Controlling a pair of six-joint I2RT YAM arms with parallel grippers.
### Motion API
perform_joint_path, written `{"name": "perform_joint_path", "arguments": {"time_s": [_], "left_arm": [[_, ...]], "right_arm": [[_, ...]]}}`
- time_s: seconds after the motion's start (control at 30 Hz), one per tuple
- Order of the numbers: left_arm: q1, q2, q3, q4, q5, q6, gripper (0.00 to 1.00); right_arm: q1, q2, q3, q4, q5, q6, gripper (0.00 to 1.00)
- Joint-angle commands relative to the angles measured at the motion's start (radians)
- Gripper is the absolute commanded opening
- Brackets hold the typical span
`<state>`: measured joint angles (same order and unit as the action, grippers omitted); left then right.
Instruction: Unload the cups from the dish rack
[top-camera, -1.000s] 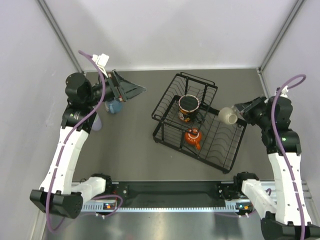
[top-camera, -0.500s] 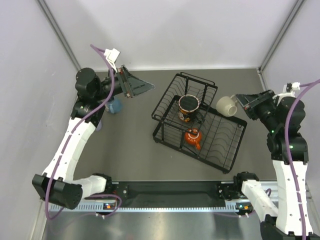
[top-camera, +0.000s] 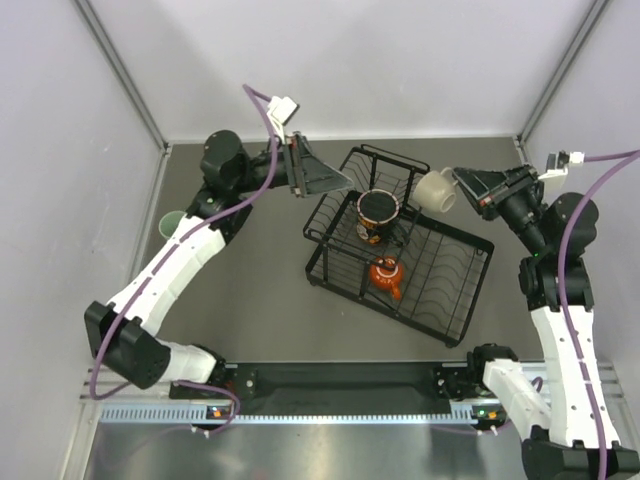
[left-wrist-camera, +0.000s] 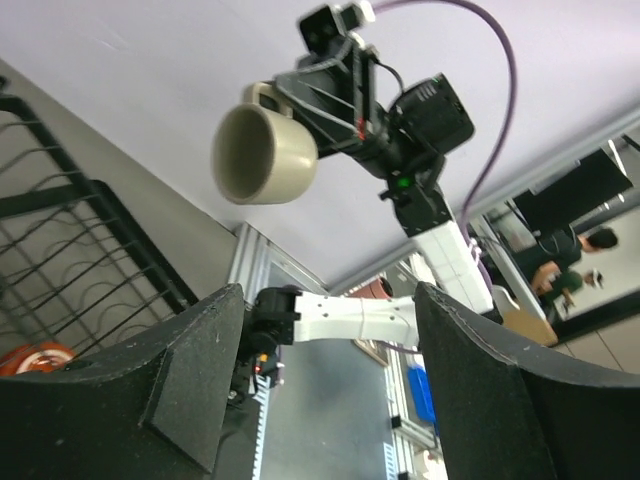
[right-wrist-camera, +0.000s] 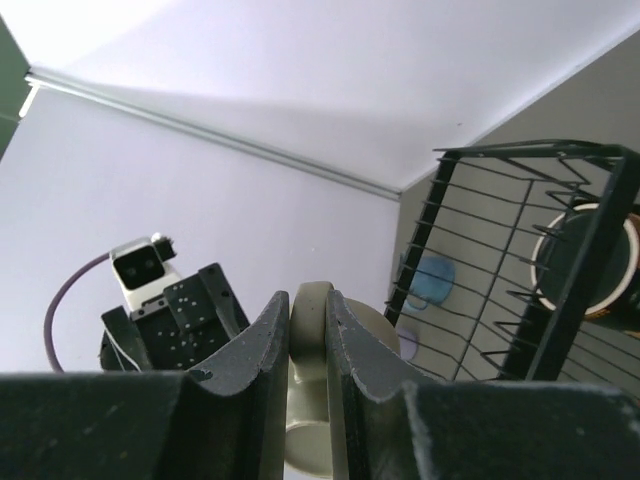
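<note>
Overhead, the right hand (top-camera: 455, 187) is clamped on the handle of the small beige mug (top-camera: 433, 190). It holds the mug in the air on its side, over the far side of the dish rack (top-camera: 445, 290), with the mouth turned toward the left arm. The left hand (top-camera: 328, 180) hovers by the rack's far left corner, its fingers (left-wrist-camera: 190, 385) spread wide with nothing between them. Inside the rack, the red patterned mug (top-camera: 378, 212) stands upright in the far part and the small orange cup (top-camera: 386, 272) sits nearer the table's (top-camera: 260, 300) near edge. The mint-green tumbler (top-camera: 172, 222) stands by the table's left edge. The blue mug (right-wrist-camera: 432, 280) shows through the rack wires.
</note>
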<state>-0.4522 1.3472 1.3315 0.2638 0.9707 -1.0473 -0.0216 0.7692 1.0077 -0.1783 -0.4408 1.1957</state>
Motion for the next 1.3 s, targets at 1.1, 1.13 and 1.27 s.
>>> {"name": "perform_joint_path", "arguments": {"time_s": [1.1, 1.13, 1.27], "left_arm": [[-0.31, 0.283, 0.169, 0.203, -0.04, -0.019, 0.27], [-0.309, 0.282, 0.169, 0.203, -0.037, -0.02, 0.18], [-0.309, 0.27, 0.164, 0.204, -0.041, -0.037, 0.0]], "right_arm": [[0.098, -0.008, -0.202, 0.418, -0.118, 0.183, 0.0], [0.098, -0.008, -0.204, 0.421, -0.118, 0.183, 0.0], [0.098, -0.018, -0.219, 0.433, -0.11, 0.183, 0.05]]}}
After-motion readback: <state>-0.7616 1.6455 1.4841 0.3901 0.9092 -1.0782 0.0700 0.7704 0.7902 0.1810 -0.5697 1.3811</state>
